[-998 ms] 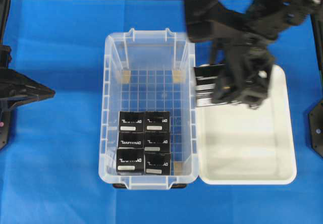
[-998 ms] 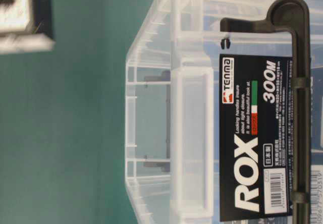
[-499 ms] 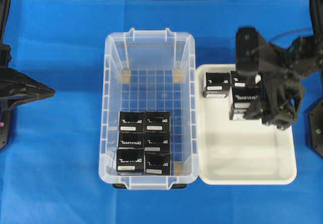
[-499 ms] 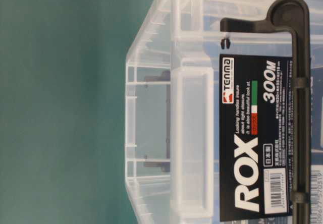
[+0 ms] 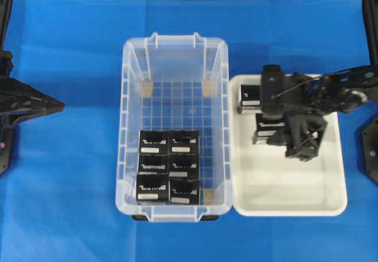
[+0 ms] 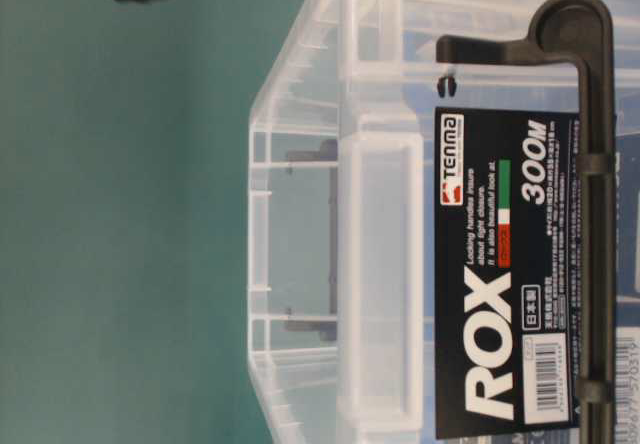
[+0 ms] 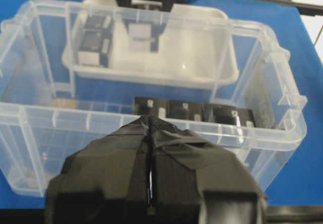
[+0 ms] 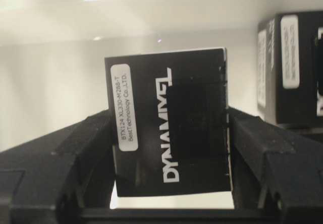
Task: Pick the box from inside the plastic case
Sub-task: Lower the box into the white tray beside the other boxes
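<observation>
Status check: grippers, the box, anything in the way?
Right gripper shut on box, over white tray. Left gripper shut, empty, outside plastic case. Six boxes left in case; two already in tray, beside the drop spot.

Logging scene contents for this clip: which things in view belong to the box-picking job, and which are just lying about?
Job:
- plastic case
- box held in the right gripper
- six boxes left in the case
- white tray, two boxes already in it

Lying about:
- left gripper, shut, idle
- blue table cover
</observation>
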### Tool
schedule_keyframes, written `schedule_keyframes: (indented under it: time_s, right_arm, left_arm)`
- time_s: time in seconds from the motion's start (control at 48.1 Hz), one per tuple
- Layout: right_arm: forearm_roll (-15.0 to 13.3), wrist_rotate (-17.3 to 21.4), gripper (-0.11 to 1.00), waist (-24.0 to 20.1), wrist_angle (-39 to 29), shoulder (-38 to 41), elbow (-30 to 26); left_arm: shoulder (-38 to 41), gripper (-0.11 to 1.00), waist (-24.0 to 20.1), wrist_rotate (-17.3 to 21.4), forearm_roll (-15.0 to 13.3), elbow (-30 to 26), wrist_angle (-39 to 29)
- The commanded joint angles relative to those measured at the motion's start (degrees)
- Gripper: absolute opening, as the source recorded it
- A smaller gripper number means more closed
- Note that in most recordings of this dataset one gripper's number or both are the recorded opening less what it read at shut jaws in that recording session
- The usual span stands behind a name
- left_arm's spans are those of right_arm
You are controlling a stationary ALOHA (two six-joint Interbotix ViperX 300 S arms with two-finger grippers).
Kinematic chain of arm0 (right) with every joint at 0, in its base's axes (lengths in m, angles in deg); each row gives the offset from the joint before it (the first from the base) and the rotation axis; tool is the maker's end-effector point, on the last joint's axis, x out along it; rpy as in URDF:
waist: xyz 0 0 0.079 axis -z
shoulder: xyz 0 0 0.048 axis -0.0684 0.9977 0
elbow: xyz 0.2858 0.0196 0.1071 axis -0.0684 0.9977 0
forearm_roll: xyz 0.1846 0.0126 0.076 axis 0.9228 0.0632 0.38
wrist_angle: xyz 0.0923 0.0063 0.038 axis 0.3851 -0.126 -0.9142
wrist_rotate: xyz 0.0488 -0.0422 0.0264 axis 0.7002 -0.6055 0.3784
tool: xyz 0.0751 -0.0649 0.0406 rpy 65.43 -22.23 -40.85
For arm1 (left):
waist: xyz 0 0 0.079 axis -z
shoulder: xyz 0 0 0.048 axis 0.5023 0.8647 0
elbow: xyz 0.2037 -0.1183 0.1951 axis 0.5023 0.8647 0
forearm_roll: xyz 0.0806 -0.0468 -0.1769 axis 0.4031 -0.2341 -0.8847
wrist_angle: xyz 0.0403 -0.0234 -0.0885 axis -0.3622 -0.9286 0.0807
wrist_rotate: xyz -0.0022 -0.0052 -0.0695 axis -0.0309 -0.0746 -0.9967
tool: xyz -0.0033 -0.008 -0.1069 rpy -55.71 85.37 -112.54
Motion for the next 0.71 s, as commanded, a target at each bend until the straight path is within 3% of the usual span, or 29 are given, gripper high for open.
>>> schedule_keyframes:
  time_s: [0.0, 0.229, 0.686]
  right_arm:
    - [0.1, -0.4, 0.63, -0.3, 1.8, 3.2, -1.5]
    - [0.1, -0.6, 0.63, -0.3, 3.8, 7.4, -2.5]
    - [0.1, -0.3, 0.63, -0.3, 6.5, 7.9, -2.1]
  left_arm:
    - [0.4, -0.06, -0.2, 0.0, 0.1, -1.7, 0.4]
    - [0.4, -0.06, -0.2, 0.0, 0.2, -1.7, 0.4]
    - [0.4, -0.06, -0.2, 0.0, 0.2, -1.6, 0.4]
